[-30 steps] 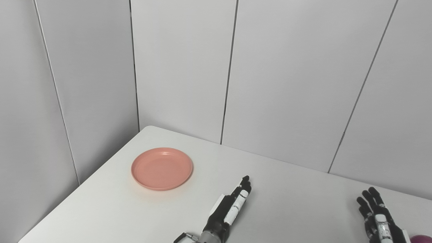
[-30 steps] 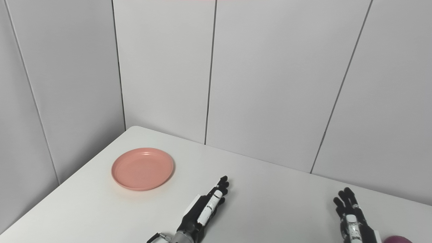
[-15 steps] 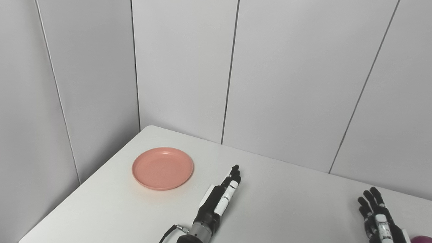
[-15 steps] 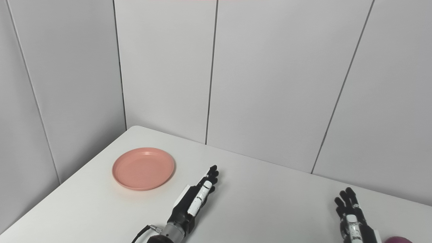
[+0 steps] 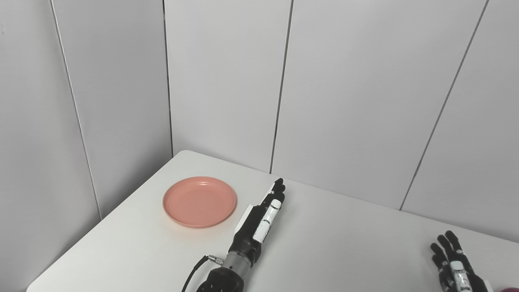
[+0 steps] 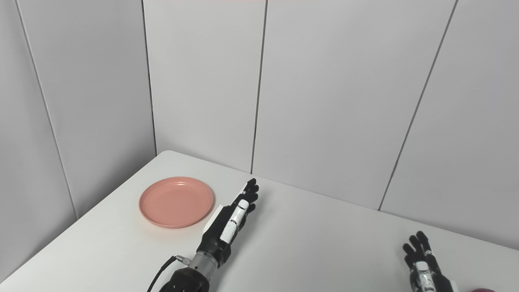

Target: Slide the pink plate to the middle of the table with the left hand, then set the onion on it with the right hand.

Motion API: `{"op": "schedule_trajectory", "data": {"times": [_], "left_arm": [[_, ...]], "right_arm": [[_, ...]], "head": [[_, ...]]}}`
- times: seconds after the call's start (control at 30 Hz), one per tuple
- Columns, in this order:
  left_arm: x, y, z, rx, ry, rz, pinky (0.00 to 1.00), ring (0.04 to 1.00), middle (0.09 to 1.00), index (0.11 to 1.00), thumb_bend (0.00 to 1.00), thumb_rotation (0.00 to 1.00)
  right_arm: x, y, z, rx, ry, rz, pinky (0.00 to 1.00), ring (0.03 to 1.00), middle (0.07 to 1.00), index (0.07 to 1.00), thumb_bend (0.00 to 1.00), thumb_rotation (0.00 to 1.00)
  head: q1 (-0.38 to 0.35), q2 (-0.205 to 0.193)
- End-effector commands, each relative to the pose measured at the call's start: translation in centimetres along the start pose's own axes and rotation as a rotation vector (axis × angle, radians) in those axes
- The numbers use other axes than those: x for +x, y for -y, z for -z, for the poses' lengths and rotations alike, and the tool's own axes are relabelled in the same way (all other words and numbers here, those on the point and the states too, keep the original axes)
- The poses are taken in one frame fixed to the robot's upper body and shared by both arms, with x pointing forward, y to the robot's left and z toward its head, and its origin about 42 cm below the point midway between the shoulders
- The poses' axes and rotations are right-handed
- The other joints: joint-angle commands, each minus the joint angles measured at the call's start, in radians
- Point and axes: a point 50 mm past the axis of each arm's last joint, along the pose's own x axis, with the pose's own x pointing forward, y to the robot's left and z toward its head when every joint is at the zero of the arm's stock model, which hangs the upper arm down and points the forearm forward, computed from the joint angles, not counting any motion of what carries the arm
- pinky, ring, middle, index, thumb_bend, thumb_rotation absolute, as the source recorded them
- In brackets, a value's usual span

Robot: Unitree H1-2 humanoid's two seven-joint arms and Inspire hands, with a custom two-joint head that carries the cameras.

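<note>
A: Where is the left hand (image 5: 259, 222)?

B: It reaches up from the bottom edge, just to the right of the pink plate (image 5: 199, 201). Its fingers (image 5: 278, 190) are straight and pressed side by side, pointing toward the far wall. It grips nothing.

A: Is it touching the plate?

B: I cannot tell for sure. In the right eye view the hand's white edge comes right up to the plate's right rim, and in the left eye view a thin strip of white surface (image 5: 332, 239) seems to show between them. Call it just beside the rim.

A: And the right hand?

B: The right hand (image 6: 423, 263) sits at the bottom right corner, well apart from the left one. Its dark fingers are spread and point upward, holding nothing. Part of it is cut off by the picture's edge.

A: Where are the task's things?

B: The plate lies flat near the far left corner of the surface, with nothing on it. The onion (image 6: 482, 290) shows only as a sliver of purple at the very bottom right, just right of the right hand and mostly out of the picture.

A: What lies beyond that?

B: Grey wall panels (image 5: 344, 89) with dark vertical seams stand behind the surface.
</note>
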Motion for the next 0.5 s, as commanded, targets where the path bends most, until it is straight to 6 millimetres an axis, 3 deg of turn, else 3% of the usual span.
{"op": "schedule_trajectory", "data": {"times": [0.0,0.23,0.33,0.47], "left_arm": [[1.8,-0.6,-3.0,0.01,0.111,0.003,1.0,1.0,1.0,1.0,0.51,1.0],[2.3,-3.3,-4.2,0.116,0.147,-0.051,1.0,0.991,0.99,0.982,0.55,1.0],[2.5,-4.6,-4.8,0.152,0.15,-0.061,1.0,0.99,0.981,0.967,0.56,1.0],[2.8,-5.7,-5.2,0.17,0.147,-0.072,1.0,0.987,0.978,0.956,0.56,1.0]], "right_arm": [[-3.8,1.6,3.6,0.016,-0.148,0.035,1.0,0.983,0.978,0.991,0.59,0.76],[-3.9,1.7,3.4,0.016,-0.158,0.04,1.0,0.979,0.977,0.99,0.56,0.8],[-3.9,1.7,3.1,0.03,-0.168,0.048,1.0,0.997,0.988,0.975,0.64,0.77],[-4.0,1.8,2.9,0.044,-0.168,0.057,1.0,1.0,0.993,0.967,0.66,0.78]], "head": [[0.009,0.0],[0.045,0.002],[0.054,0.007],[0.069,0.012]]}}
